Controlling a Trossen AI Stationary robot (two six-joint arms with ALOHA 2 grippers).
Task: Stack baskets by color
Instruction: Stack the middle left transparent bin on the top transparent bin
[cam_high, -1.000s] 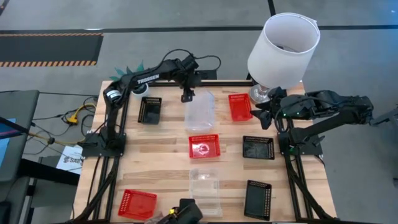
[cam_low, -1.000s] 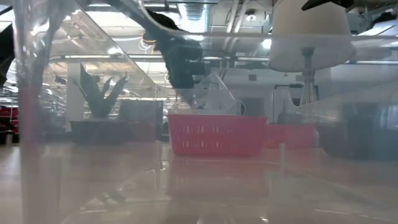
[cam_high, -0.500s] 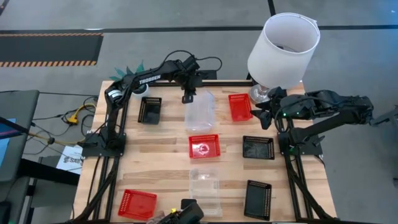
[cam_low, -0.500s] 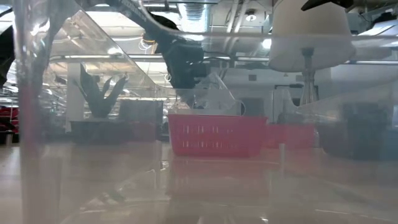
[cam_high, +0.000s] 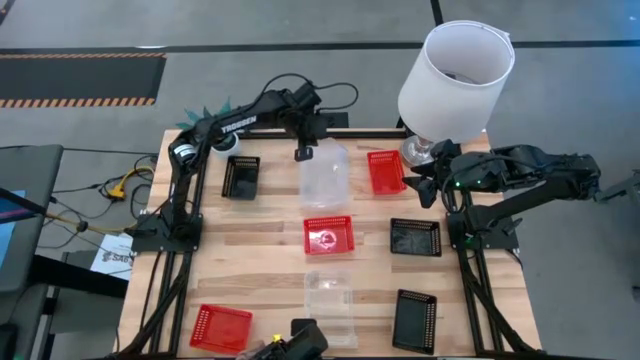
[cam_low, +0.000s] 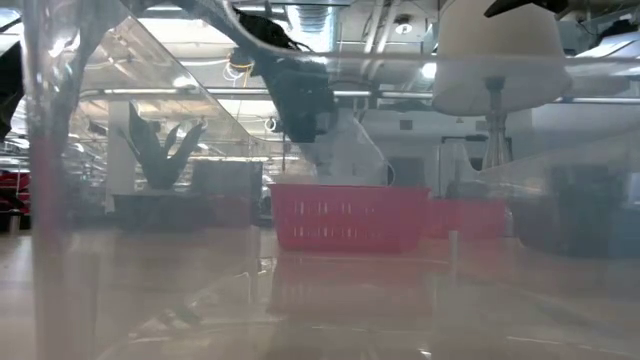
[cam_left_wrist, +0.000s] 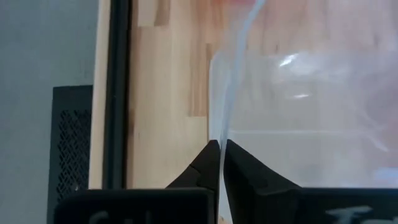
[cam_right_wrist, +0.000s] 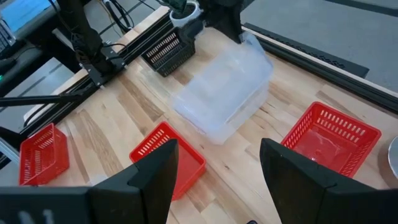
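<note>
A: Where was the clear basket (cam_high: 322, 176) then?

B: Near the far edge of the worktop (cam_high: 260, 262), between a black mesh basket (cam_high: 240, 176) toward the far left corner and a red mesh basket (cam_high: 385, 171) toward the far right. In the right wrist view it looked tilted, its far end raised off the wood.

A: And the left gripper (cam_high: 304, 153)?

B: Pinched shut on the clear basket's far rim, the thin wall caught between its fingertips (cam_left_wrist: 211, 163).

A: How would that basket handle?

B: Light, I judged, and thin enough to flex, with a smooth plastic wall that could slip from a narrow pinch. A hold at the middle of a short rim seemed best, so it would hang level.

A: The right gripper (cam_right_wrist: 217, 163)?

B: Jaws apart, holding nothing, waiting by the far right corner beside the white lampshade (cam_high: 455, 77).
</note>
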